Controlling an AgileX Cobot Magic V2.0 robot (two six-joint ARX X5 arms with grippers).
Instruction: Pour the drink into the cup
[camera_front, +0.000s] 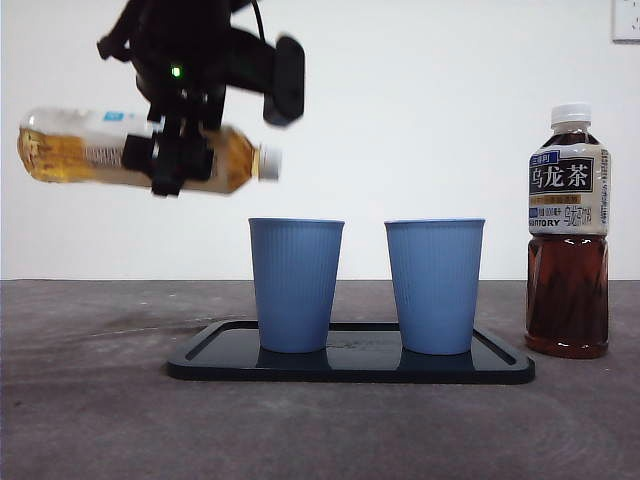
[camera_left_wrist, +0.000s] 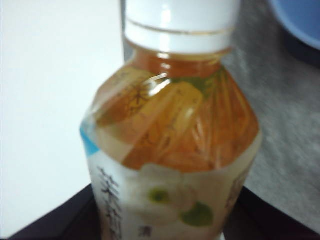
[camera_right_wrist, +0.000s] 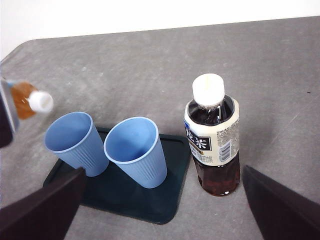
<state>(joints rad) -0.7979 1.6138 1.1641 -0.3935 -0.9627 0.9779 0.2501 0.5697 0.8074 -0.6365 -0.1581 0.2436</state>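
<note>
Two blue cups stand on the tray (camera_front: 500, 365). Left tool (camera_front: 172, 160) pinches the capped tea bottle (camera_front: 70, 150) sideways above the left cup (camera_front: 295, 285); pouring hasn't begun, and next calls for uncapping.

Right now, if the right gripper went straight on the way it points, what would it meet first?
Probably the dark tea bottle or the nearer cup; both lie between its open jaws, so depth leaves it unclear.

The left end effector (camera_front: 170, 160) is seen high at the upper left of the front view, clamped across a bottle's (camera_front: 140, 150) middle, which is held on its side. The right end effector (camera_right_wrist: 162, 210) is held aloft, jaws spread wide apart.
</note>
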